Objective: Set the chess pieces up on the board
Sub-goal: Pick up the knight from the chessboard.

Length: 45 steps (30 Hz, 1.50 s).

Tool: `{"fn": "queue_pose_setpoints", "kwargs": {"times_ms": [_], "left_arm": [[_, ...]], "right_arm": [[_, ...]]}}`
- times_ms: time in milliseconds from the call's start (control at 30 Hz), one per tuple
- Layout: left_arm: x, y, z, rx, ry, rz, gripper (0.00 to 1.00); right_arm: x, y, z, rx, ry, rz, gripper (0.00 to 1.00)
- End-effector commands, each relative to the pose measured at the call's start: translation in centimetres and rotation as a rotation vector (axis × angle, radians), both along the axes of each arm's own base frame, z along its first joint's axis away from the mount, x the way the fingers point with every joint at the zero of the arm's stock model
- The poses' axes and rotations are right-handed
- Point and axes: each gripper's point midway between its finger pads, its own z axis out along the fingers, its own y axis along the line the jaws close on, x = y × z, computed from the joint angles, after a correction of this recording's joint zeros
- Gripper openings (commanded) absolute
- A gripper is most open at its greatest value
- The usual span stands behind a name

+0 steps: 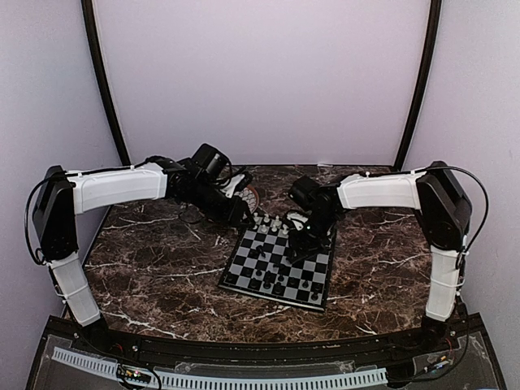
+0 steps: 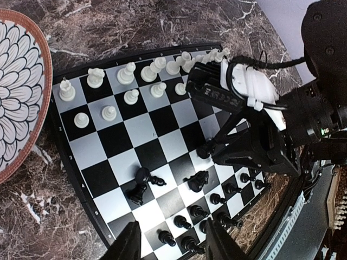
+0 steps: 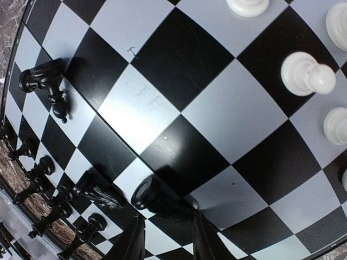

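Noting right gripper (image 3: 165,238): fingers parted, black pawn (image 3: 147,194) just beyond the tips, seemingly free. I could clip and topple it when lifting. Left gripper (image 2: 172,244) spread, empty.

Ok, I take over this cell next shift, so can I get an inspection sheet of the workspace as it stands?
Surface: dark marbled tabletop, no spills seen.
Job's things: board lies flat, slightly askew; white pieces ranked along its far edge, black pieces gathered at the near edge; a tipped black piece lies mid-board.
Clutter: patterned plate beside the board's corner.
Grippers: left gripper hovers by the board's left side, jaws apart, nothing held; right gripper low over the board, jaws apart, a standing black piece just beyond its tips.
Cables: black cable loops along the right arm.
Surroundings: pale walls, black posts.
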Motion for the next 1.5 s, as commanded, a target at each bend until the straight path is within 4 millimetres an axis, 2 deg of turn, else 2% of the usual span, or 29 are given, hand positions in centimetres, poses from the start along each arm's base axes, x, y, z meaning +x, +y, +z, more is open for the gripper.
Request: {"fn": "queue_pose_setpoints", "kwargs": {"times_ms": [0,167,300,600,833,1000,1267,1467], "left_arm": [[-2.0,-0.1,0.8,-0.014,-0.023,-0.077,0.43],[-2.3,-0.6,0.4,-0.016,-0.023,-0.096,0.43],[-2.4,-1.1,0.7,-0.038,-0.025,-0.1,0.43],[-3.2,-1.1,0.8,-0.038,-0.038,-0.135,0.43],[-3.2,-1.0,0.8,-0.048,-0.031,-0.118,0.43],[-3.4,-0.9,0.7,-0.047,-0.025,-0.113,0.43],[-3.2,-1.0,0.4,-0.045,-0.036,-0.117,0.43],[-3.2,-1.1,0.0,-0.043,-0.038,-0.127,0.43]], "right_arm": [[0.7,0.6,0.4,0.017,-0.012,0.0,0.32],[1.0,-0.3,0.7,-0.016,-0.066,0.042,0.32],[1.0,0.3,0.4,0.014,-0.084,0.114,0.34],[0.8,0.1,-1.5,0.0,-0.099,0.191,0.34],[0.5,-0.3,-3.3,-0.043,-0.1,0.223,0.28],[-0.4,-0.7,-4.5,-0.11,-0.118,0.264,0.28],[-2.9,-1.3,-6.5,-0.243,-0.139,0.345,0.3],[-2.5,-2.6,-6.9,-0.325,-0.17,0.332,0.28]]}}
